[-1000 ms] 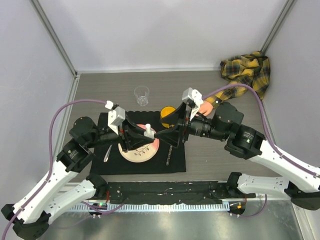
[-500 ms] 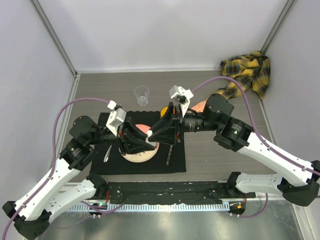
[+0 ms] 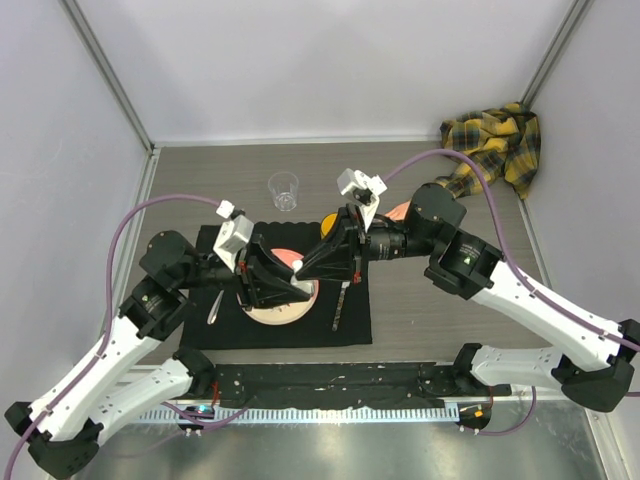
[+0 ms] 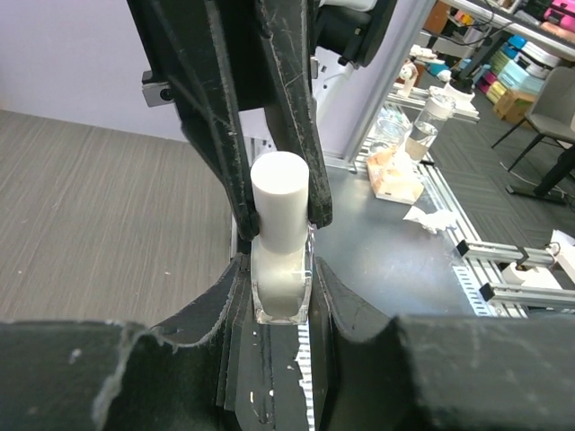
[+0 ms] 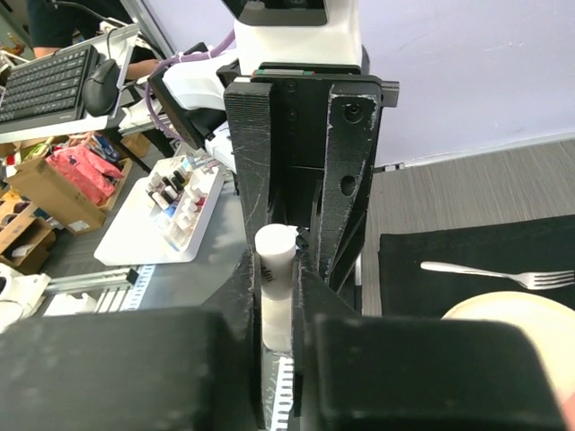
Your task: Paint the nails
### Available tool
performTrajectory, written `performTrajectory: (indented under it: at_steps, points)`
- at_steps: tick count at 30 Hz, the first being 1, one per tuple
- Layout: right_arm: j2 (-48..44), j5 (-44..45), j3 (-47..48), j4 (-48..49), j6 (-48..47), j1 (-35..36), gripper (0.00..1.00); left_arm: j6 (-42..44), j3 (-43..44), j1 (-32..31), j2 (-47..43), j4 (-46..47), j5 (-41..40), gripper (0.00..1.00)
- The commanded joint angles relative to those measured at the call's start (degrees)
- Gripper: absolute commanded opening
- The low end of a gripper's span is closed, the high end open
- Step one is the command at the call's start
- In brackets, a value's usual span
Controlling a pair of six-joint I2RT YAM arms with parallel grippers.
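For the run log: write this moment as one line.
left claw shut on bottle | right claw shut on cap | cap on bottle | over plate

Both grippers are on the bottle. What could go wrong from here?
1. The right gripper pinches only the cap. If the left gripper holds the bottle weakly, it may spin rather than open.
2. Once open, a tilt could spill its contents onto the plate below.

bottle (image 3: 297, 267) over plate (image 3: 268, 313) on the mat (image 3: 200, 326); cup (image 3: 283, 190) behind the mat, mannequin hand (image 3: 398, 211) right of it.
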Motion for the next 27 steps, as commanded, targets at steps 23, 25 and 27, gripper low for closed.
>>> performTrajectory:
  at_steps: [23, 25, 27]
  points:
    - [4.01, 67.53, 0.22, -7.25, -14.68, 28.03, 0.56, 9.19, 5.49, -0.09, 0.50, -12.42, -31.89, 0.00]
    - [0.25, 48.12, -1.09, -8.04, -12.40, 20.94, 0.65, 9.11, 5.58, -0.09, 0.50, -14.61, -28.09, 0.00]
    - [-1.35, 35.63, -1.63, -7.52, -10.55, 16.08, 0.66, 7.53, 5.40, -0.09, 0.32, -14.45, -21.44, 0.00]
